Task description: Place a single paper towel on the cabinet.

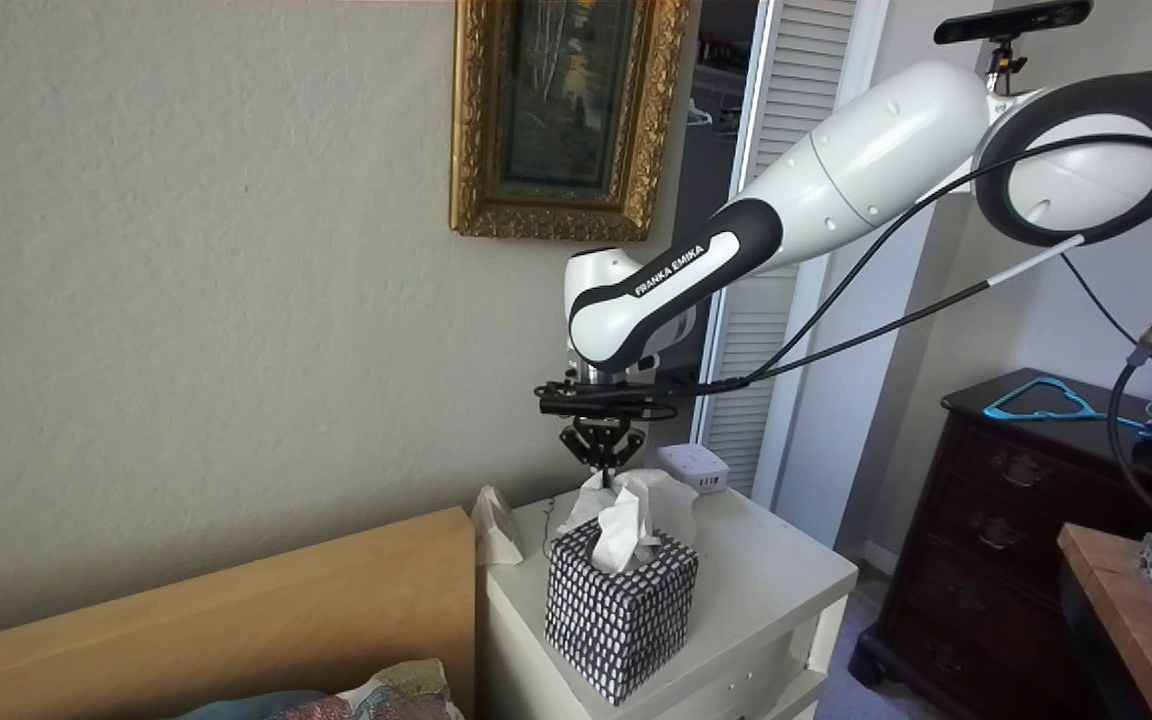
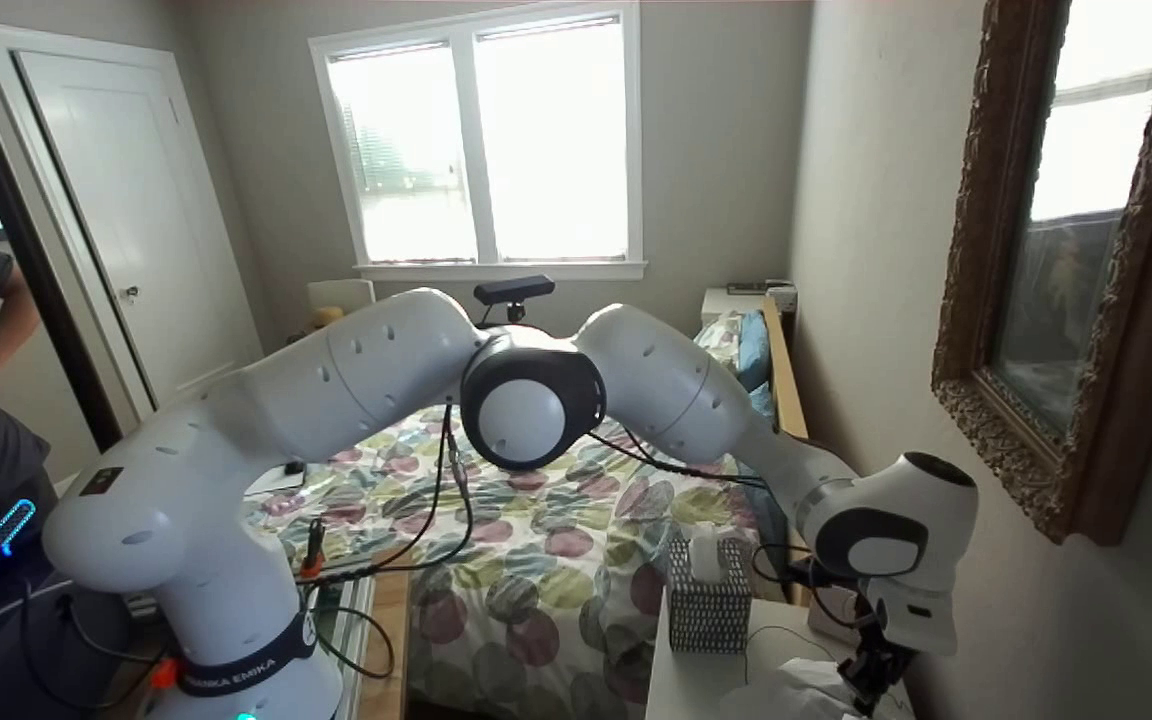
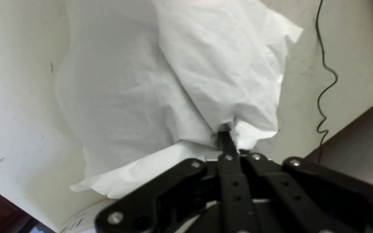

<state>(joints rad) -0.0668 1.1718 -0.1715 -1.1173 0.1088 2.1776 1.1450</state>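
- Pinching a fold of the white paper towel (image 3: 154, 97), the gripper (image 3: 229, 139) points down over the cabinet (image 1: 766, 575); its jaws are drawn together, with nothing between them but that tissue.
- The rest of the sheet spreads below and around the grip, above the white top, beyond the patterned tissue box (image 1: 621, 620) in an exterior view. I cannot tell whether it all touches the surface.
- My judgement: the sheet is over its target, and letting go is the main thing left.
- Clinging looks the likeliest trouble. If tissue sticks to one tip as the jaws part, it could rise with the arm (image 1: 856, 160) or slide toward an edge.
- Letting go too high might make so light a sheet drift or fold under itself; pressing too low might jam the tips against the hard top, as tissue gives hardly any cushion.
- A thin dark wire (image 3: 336, 77) runs near the sheet in the wrist view, apart from it; jaws spreading wide while low, or a sideways exit, might snag it.
- A small white device (image 1: 693, 466) sits near the towel, and a careless swing could nudge it.
- A tissue tuft (image 1: 622, 538) stands up from the box. Backing away across it might tug out another sheet and spoil "single"; whether the folds in the grip belong to one sheet is hard to tell.
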